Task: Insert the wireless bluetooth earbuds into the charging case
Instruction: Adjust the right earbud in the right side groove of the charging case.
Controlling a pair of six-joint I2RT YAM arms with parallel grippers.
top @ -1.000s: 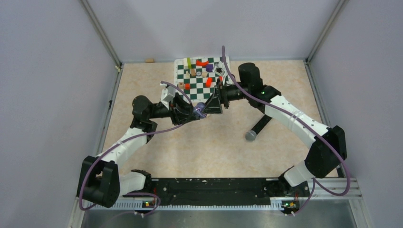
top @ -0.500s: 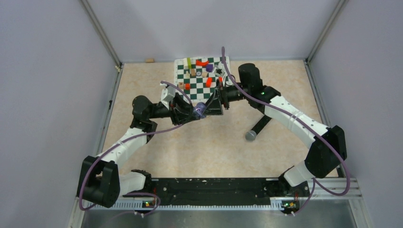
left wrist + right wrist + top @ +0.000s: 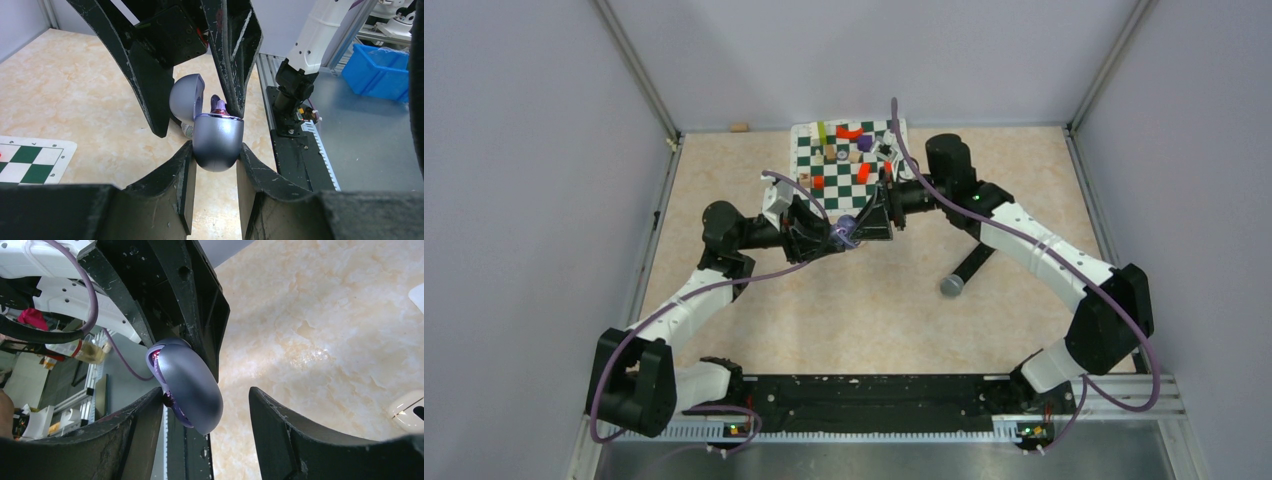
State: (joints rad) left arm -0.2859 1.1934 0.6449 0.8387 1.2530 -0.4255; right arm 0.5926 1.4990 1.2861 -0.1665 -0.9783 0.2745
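A beige, marbled worktop [image 3: 724, 170] sits between pale lilac walls. From above, a green-and-white checkered mat [image 3: 844, 178] lies at the middle of the far edge and carries small red, purple and tan pieces. A black microphone [image 3: 969, 265] with a grey head lies flat between the centre and the right edge. Both arms reach inward and meet just on the near side of the mat. There the left gripper [image 3: 834, 236] and the right gripper [image 3: 870, 222] face each other, with the lilac charging case [image 3: 846, 229] between them, above the worktop.

In the left wrist view, the background shows the near edge's metal rail and a blue bin [image 3: 380, 70] beyond it. The left gripper's jaws are closed narrowly on the rounded base of the case, one on each side. The case's lid [image 3: 186, 96] stands open and tilted back. A small purple earbud [image 3: 218, 103] pokes up from the rim of the base, and how deep it sits cannot be told. The right gripper's jaws reach in nearly level from the opposite side, part open. One stands on the lid side, and the tip of the other is right at the earbud and the rim. Whether it touches them cannot be told.

The right wrist view looks down on marbled worktop on one side and the rail on the other. The right gripper's jaws are part open with nothing held. The case sits between them, close to one jaw and clear of the other. The left gripper's black jaws clasp it from behind.
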